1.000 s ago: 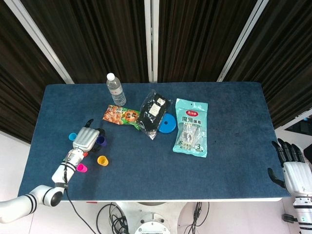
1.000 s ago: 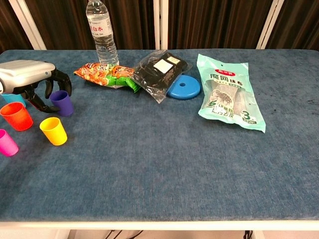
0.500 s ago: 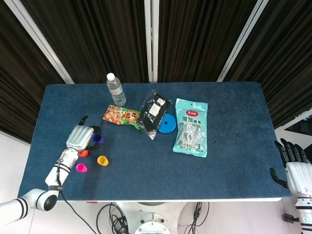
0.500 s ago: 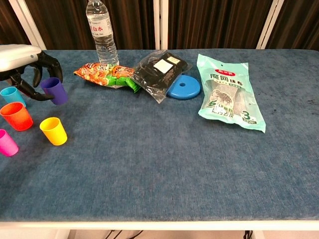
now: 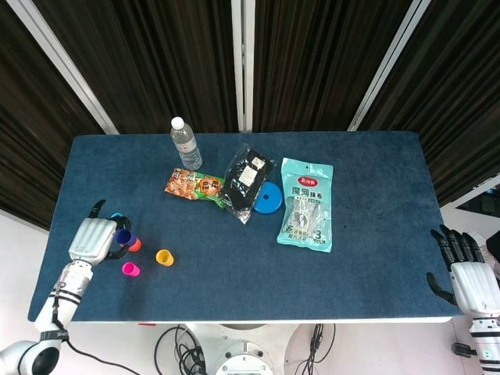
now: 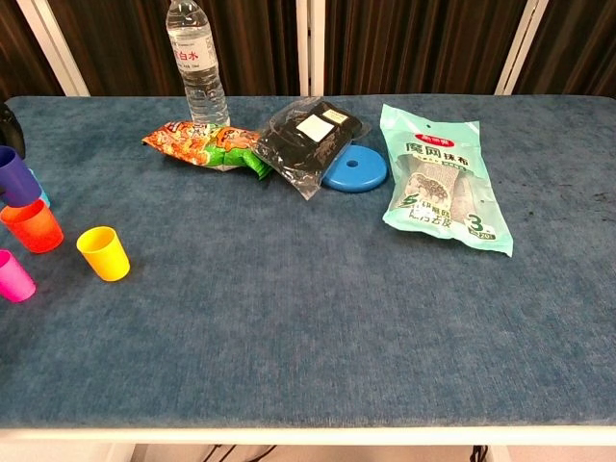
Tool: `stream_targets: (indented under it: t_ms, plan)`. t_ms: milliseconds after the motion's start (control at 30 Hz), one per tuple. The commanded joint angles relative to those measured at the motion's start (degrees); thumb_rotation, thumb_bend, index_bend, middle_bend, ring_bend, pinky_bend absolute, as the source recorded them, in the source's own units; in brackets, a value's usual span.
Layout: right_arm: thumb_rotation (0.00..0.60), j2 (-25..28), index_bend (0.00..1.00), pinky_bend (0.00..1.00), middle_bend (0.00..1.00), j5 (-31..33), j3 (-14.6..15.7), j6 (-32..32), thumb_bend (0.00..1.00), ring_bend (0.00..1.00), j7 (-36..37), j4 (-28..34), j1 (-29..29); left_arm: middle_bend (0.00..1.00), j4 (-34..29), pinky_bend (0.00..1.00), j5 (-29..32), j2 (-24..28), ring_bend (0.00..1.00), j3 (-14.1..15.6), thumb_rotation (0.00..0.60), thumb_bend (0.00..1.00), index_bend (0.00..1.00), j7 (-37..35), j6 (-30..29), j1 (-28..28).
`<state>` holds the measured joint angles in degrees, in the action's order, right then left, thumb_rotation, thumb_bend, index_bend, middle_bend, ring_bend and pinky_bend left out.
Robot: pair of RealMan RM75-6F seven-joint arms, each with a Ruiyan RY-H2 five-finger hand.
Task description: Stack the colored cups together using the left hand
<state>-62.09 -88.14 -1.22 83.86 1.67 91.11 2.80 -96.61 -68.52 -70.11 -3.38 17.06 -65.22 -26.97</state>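
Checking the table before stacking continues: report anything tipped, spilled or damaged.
Nothing stands out. The bottle is upright and capped; the orange cup, yellow cup and pink cup stand upright. The left hand holds the purple cup.

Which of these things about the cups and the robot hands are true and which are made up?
1. The left hand holds the purple cup. True.
2. The yellow cup is stacked inside the pink cup. False: both stand alone on the table, apart from each other.
3. The water bottle lies on its side. False: it stands upright at the far edge.
4. The right hand holds nothing, off the table's near right corner. True.
5. The blue disc is partly tucked under the black bag. True.
6. The orange cup sits next to the green packet. False: it stands at the far left, by the purple cup.
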Motion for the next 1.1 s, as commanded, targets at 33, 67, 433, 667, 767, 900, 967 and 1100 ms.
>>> stream_targets:
  t_ms: [33,67,433,667,767,900,967,1100]
  plan:
    - [0.600,-0.1,0.00,0.00,0.00,0.1,-0.1,0.0,0.33,0.00,0.0,-0.1,0.0,0.47,-0.1,0.07,0.5,0.3,0.58,0.3,0.600,0.29,0.48,-1.1,0.9,0.3]
    - [0.600,-0.1,0.00,0.00,0.00,0.1,-0.1,0.0,0.33,0.00,0.0,-0.1,0.0,0.47,0.2,0.07,0.5,0.2,0.58,0.3,0.600,0.29,0.48,-1.1,0.9,0.3]
    - [0.600,0.0,0.00,0.00,0.00,0.8,-0.4,0.2,0.33,0.00,-0.2,0.1,-0.1,0.47,5.9,0.07,1.5,-3.6,0.57,-0.5,0.600,0.29,0.47,-2.7,2.9,-0.1]
    - [0.600,0.1,0.00,0.00,0.00,0.8,-0.4,0.6,0.33,0.00,0.2,-0.1,-0.3,0.41,7.7,0.05,1.6,-4.7,0.50,-0.4,0.600,0.28,0.42,-1.8,3.5,-0.3]
    - [0.600,0.1,0.00,0.00,0.00,0.8,-0.4,0.7,0.33,0.00,0.3,-0.1,-0.4,0.35,7.8,0.04,0.7,-4.9,0.43,-0.3,0.600,0.26,0.32,-2.0,2.8,0.0]
    - [0.600,0.2,0.00,0.00,0.00,0.7,-0.5,0.9,0.33,0.00,0.3,-0.1,-0.4,0.29,7.6,0.02,-0.5,-4.8,0.36,-0.5,0.600,0.23,0.25,-2.0,1.3,0.5]
    - [0.600,0.3,0.00,0.00,0.00,0.6,-0.5,0.9,0.33,0.00,0.3,0.0,-0.4,0.29,7.1,0.02,-0.8,-4.6,0.35,-0.5,0.600,0.23,0.25,-1.4,0.7,0.6]
    - [0.600,0.3,0.00,0.00,0.00,0.6,-0.6,1.1,0.33,0.00,0.3,0.2,-0.4,0.29,3.9,0.02,-2.3,-3.6,0.35,-0.1,0.600,0.23,0.25,-0.2,0.0,0.7]
